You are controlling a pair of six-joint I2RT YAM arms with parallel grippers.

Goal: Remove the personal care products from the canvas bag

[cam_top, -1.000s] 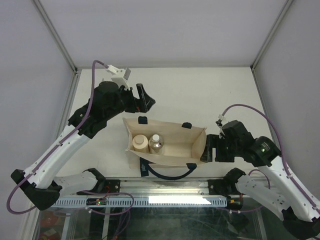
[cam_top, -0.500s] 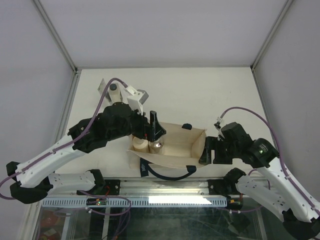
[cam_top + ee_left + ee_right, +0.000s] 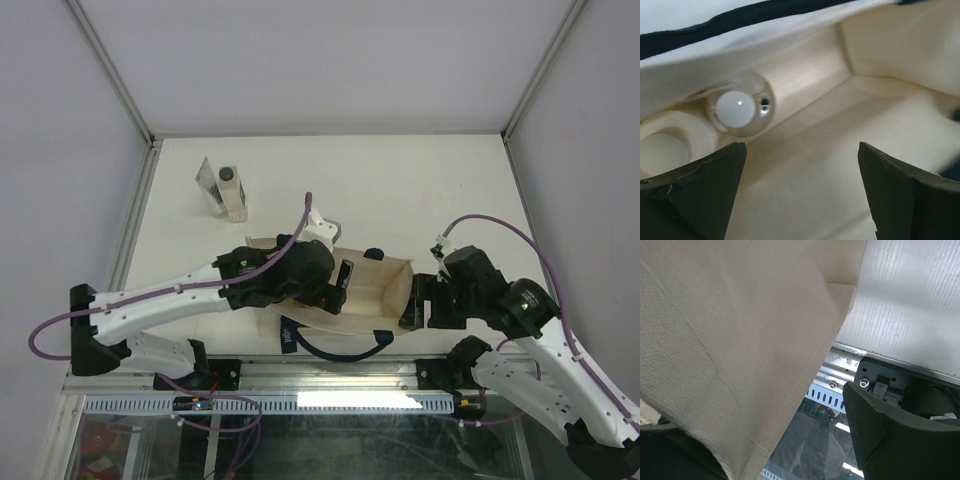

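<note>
Bottles are what the open left gripper point(image 3: 801, 150) faces inside the canvas bag point(image 3: 380, 295). A silvery bottle point(image 3: 740, 109) stands against the near wall, and a beige bottle point(image 3: 662, 145) is just beside it in the corner. The gripper's fingers are spread wide with nothing between them.

Both bottles look small, rigid and probably light. The silvery one has a glossy, mirror-like shoulder around a round white cap, so it may slip under the pads. A hold across the round body below the shoulder seems safer than one on the cap. The beige one looks matte, with a wide round top, and should grip more easily. It sits tight against the cloth, which could get pinched along with it.

The bag is soft, coarse-woven canvas with dark straps, and its walls sag and fold rather than stand firm.

The right gripper point(image 3: 410, 298) is at the bag's far end wall. Its fingers are apart, with the cloth lying against one of them and not visibly clamped.

A flat silvery-grey tube point(image 3: 207, 180) and a clear bottle point(image 3: 233, 195) with a dark cap are already out on the table point(image 3: 400, 190), well apart from the bag.
</note>
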